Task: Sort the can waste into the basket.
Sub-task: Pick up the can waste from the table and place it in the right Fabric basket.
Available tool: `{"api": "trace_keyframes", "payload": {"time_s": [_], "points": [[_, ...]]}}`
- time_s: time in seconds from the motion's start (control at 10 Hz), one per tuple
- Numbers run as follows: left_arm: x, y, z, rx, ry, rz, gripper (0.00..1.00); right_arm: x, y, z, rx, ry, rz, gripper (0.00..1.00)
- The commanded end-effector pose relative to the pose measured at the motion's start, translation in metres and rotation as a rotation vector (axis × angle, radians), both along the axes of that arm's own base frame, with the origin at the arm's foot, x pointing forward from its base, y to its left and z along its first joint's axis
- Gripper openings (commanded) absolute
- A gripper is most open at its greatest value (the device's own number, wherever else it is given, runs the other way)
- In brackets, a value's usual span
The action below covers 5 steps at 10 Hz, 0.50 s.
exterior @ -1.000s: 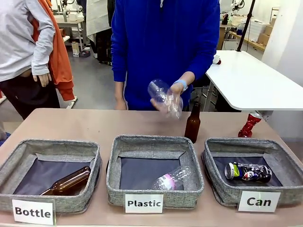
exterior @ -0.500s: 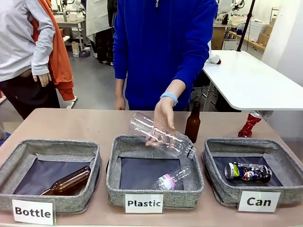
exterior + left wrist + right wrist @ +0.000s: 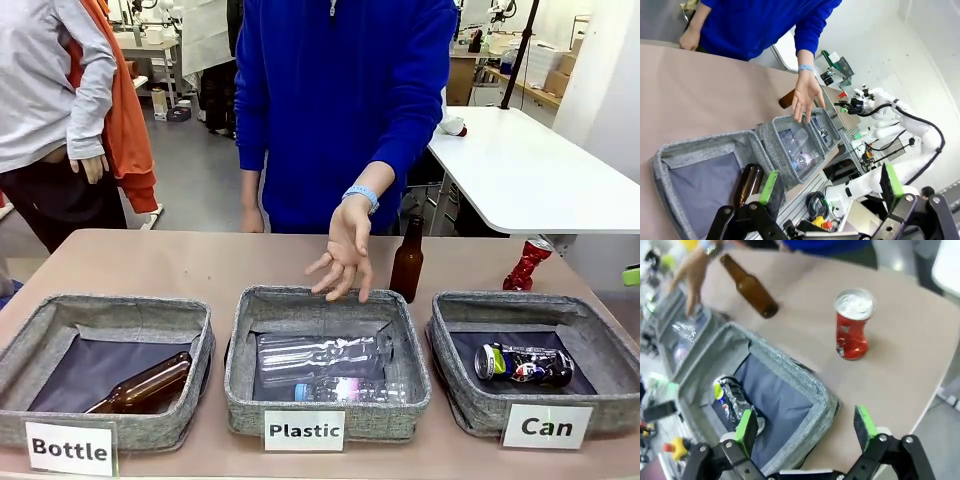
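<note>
Landmark: Can basket (image 3: 465, 412). Grey fabric, dark lining, white "Can" label on near wall. Right end of a row of three on the table (image 3: 150, 265).

Inside Can basket, on the lining, about mid-floor: black can (image 3: 524, 363), on its side, green end pointing left.

Outside Can basket, beyond its far right corner and apart from the rim: red can (image 3: 527, 264). Upright on the table, sides creased, silver top up. Not in the basket.

Beyond Can basket's far left corner: brown bottle (image 3: 407, 262), upright, near the rim. Touching or not, cannot tell.

Just left of Can basket: Plastic basket (image 3: 375, 420), two clear bottles (image 3: 320, 355) lying in it. Farther left again: Bottle basket (image 3: 195, 345), with a second brown bottle (image 3: 145, 385) lying aslant inside.

Person's hand (image 3: 343, 255): left of Can basket's far left corner, raised off the table. Fingers spread and drooping, nothing in it.

Right gripper (image 3: 805, 424): off the table, above Can basket's right end by the look of the wrist view. Fingers wide apart, green pads facing each other, nothing between them, touching nothing.

Left gripper (image 3: 830, 184): well apart from Can basket, out past the other end of the row. Fingers wide apart as well, empty.
</note>
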<state>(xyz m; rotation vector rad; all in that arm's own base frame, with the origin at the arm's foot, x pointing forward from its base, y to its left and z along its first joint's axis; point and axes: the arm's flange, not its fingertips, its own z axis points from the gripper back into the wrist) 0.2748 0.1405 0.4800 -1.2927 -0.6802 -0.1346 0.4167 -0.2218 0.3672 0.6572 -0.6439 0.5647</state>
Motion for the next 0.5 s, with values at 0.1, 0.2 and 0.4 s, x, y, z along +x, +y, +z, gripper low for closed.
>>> {"api": "trace_keyframes", "payload": {"time_s": [0.1, 0.2, 0.4], "points": [[-0.002, 0.002, 0.004, 0.000, 0.006, -0.012, 1.00, 0.036, 0.004, -0.014, -0.045, 0.009, 0.058, 1.00], [-0.002, 0.002, 0.004, 0.000, 0.006, -0.012, 1.00, 0.034, 0.012, -0.002, -0.039, -0.047, -0.111, 1.00], [-0.002, 0.002, 0.004, 0.000, 0.006, -0.012, 1.00, 0.031, 0.011, -0.022, -0.022, 0.028, 0.079, 1.00]]}}
